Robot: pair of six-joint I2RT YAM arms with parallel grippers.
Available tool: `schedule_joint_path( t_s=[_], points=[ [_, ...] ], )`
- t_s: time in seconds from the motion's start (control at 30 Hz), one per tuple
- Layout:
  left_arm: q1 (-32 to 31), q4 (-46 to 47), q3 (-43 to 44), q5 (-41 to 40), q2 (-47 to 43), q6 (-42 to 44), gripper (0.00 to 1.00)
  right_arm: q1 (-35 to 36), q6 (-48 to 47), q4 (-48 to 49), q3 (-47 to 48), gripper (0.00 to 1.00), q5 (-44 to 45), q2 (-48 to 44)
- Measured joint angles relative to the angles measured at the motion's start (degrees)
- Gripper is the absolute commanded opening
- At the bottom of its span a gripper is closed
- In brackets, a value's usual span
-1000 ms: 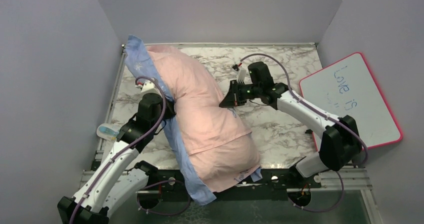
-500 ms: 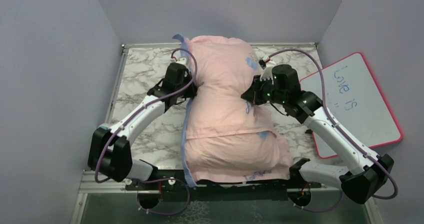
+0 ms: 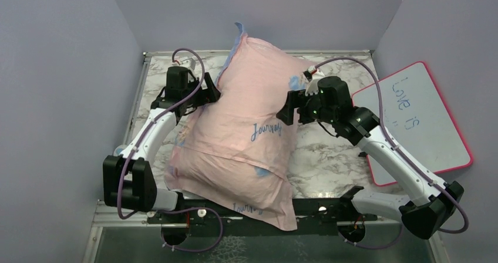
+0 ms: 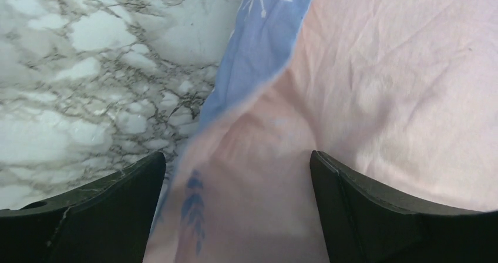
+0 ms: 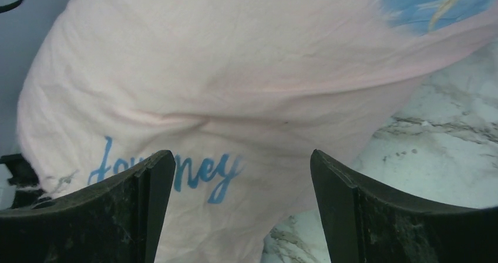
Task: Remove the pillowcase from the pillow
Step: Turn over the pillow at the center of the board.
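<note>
Diagonally across the marble desk (image 3: 340,151) lies the pillowcase (image 3: 246,128), pink side up, running from the far edge at centre down to the near edge, where a corner hangs over. Cursive "Journey" shows at its middle, and a strip of the blue side peeks out at the far end. The pillow is wholly hidden inside and shows only as plump bulk.

The left end effector (image 3: 210,94) sits at the cover's left flank, toward the far end, released. In the left wrist view its fingers (image 4: 106,204) stand wide apart with pink fabric and a blue snowflake edge between them, nothing pinched.

The right end effector (image 3: 286,107) faces the cover's right flank, also released. In the right wrist view its fingers (image 5: 387,216) are spread, with the "Journey" lettering lying between and beyond them and bare marble to the right.

A pink-framed whiteboard (image 3: 411,122) lies at the right, apart from the pillowcase.
</note>
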Motion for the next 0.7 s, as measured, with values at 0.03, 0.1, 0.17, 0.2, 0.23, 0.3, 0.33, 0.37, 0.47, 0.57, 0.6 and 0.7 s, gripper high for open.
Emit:
schedule_joint_path(
  t_s=[0.03, 0.1, 0.17, 0.2, 0.23, 0.3, 0.33, 0.37, 0.47, 0.57, 0.6, 0.7],
  points=[
    [0.33, -1.38, -0.44, -0.66, -1.86, 0.5, 0.99, 0.0, 0.0, -0.37, 0.68, 0.97, 1.95, 0.63],
    [0.63, -3.82, -0.7, -1.77, -5.33, 1.27, 0.99, 0.0, 0.59, -1.07, 1.6, 1.0, 6.25, 1.84],
    [0.76, -5.92, -0.7, -2.54, -8.59, 1.97, 0.99, -0.42, 2.45, -1.46, 1.75, 1.0, 10.16, 2.95],
    [0.83, -6.56, -0.81, -2.51, -9.9, 2.29, 0.99, -1.07, 3.76, -1.51, 1.62, 1.0, 10.86, 3.52],
    [0.85, -7.5, -1.03, -2.36, -11.82, 2.78, 0.99, -2.38, 5.01, -1.38, 1.31, 1.0, 10.73, 3.98],
    [0.85, -9.07, -1.62, -1.68, -14.49, 3.54, 0.99, -7.06, 7.56, -0.61, 0.15, 1.0, 8.22, 4.81],
    [0.85, -9.79, -1.88, -0.94, -15.63, 3.8, 0.99, -10.19, 8.92, 0.7, -1.01, 1.0, 6.23, 5.35],
    [0.85, -10.43, -2.27, 0.33, -16.85, 4.09, 0.99, -12.74, 10.05, 2.54, -2.64, 1.0, 3.61, 5.86],
    [0.85, -11.17, -3.37, 4.07, -18.08, 4.42, 0.99, -18.62, 13.84, 9.44, -8.79, 1.0, -5.27, 7.76],
    [0.85, -11.1, -5.18, 9.53, -16.5, 4.74, 0.97, -20.5, 17.68, 17.18, -12.63, 0.87, -16.55, 13.49],
    [0.85, -11.08, -5.57, 11.13, -15.37, 4.76, 0.91, -20.74, 19.5, 21.05, -12.98, 0.71, -21.51, 17.33],
    [1.31, -10.23, -6.4, 15.78, -10.47, 4.94, 0.71, -21.14, 25.44, 34.95, -15.82, 0.35, -33.14, 25.4]
  ],
)
